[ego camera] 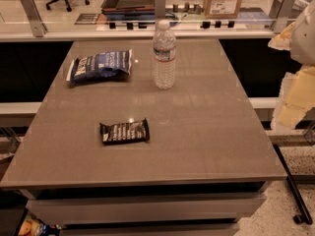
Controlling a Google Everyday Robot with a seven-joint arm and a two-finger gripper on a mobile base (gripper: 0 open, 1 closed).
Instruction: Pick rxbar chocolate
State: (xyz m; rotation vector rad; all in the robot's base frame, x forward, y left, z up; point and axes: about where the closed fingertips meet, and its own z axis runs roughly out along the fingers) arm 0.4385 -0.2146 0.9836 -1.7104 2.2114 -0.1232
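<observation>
Nothing readable. White lettering on rxbar chocolate [125, 131], snack bag [101, 65] print, box label [224, 6]: all illegible. Claw [298, 90] at right edge, beside the bench [197, 132].

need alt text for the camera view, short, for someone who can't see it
A black chocolate bar lies flat near the front left of a table, with a blue-and-white snack bag at the back left and an upright water bottle at the back centre. The gripper is at the right edge of view, off the table's side.
</observation>
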